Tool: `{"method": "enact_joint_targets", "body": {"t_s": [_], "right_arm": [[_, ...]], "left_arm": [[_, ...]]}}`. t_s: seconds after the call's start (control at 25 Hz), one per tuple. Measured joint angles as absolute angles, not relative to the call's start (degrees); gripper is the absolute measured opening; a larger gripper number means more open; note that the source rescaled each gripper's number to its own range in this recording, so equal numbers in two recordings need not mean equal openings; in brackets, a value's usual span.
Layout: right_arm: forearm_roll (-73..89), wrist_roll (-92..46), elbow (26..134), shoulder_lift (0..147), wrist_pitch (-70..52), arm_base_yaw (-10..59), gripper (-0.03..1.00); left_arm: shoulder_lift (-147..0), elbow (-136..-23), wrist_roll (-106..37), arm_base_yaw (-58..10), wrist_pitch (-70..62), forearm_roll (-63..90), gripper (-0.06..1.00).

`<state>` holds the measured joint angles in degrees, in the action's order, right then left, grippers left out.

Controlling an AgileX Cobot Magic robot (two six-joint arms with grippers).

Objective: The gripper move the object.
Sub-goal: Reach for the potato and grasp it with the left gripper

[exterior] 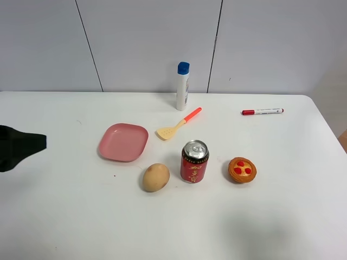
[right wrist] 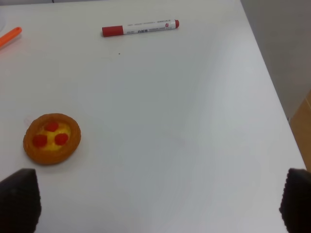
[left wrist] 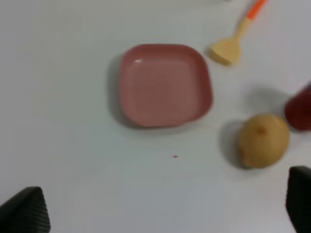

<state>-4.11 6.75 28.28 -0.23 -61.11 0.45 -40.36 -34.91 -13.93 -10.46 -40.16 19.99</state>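
The object, a tan-brown egg-shaped lump (exterior: 155, 177), lies on the white table just left of a red can (exterior: 194, 161). It also shows in the left wrist view (left wrist: 263, 140). My left gripper (exterior: 39, 142) is a black shape at the far left edge of the high view, well left of the object. In its wrist view the left gripper (left wrist: 163, 213) has its fingertips (left wrist: 24, 213) wide apart and holds nothing. My right gripper (right wrist: 158, 204) is also open and empty, and does not show in the high view.
A pink plate (exterior: 123, 142) lies left of centre, also in the left wrist view (left wrist: 165, 85). Behind it are a yellow spatula with an orange handle (exterior: 178, 124) and a white bottle with a blue cap (exterior: 182, 86). An orange tart (exterior: 242, 169) and a red marker (exterior: 262, 111) lie at the right.
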Motion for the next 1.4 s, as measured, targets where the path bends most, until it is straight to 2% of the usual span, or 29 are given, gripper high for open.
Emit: {"method": "enact_joint_targets", "body": {"t_s": [0.28,0.4,0.92,1.4], "right_arm": [[-4.11,6.75,28.28,-0.23,-61.11,0.45,1.0],[-4.11,6.75,28.28,-0.23,-61.11,0.45,1.0],[-4.11,6.75,28.28,-0.23,-61.11,0.45,1.0],[-4.11,6.75,28.28,-0.23,-61.11,0.45,1.0]], "left_arm": [[-56.15,-34.91,-14.72,-33.1,-29.81,19.95,1.0],[-64.81,-34.91,-14.9,-37.48,-25.47,19.79,1.0],[-82.11,-36.87,-15.79,-38.61,-9.08,20.43,1.0],[-92.69,-38.16,-15.79,-43.99,1.57,22.83,1.0]]}}
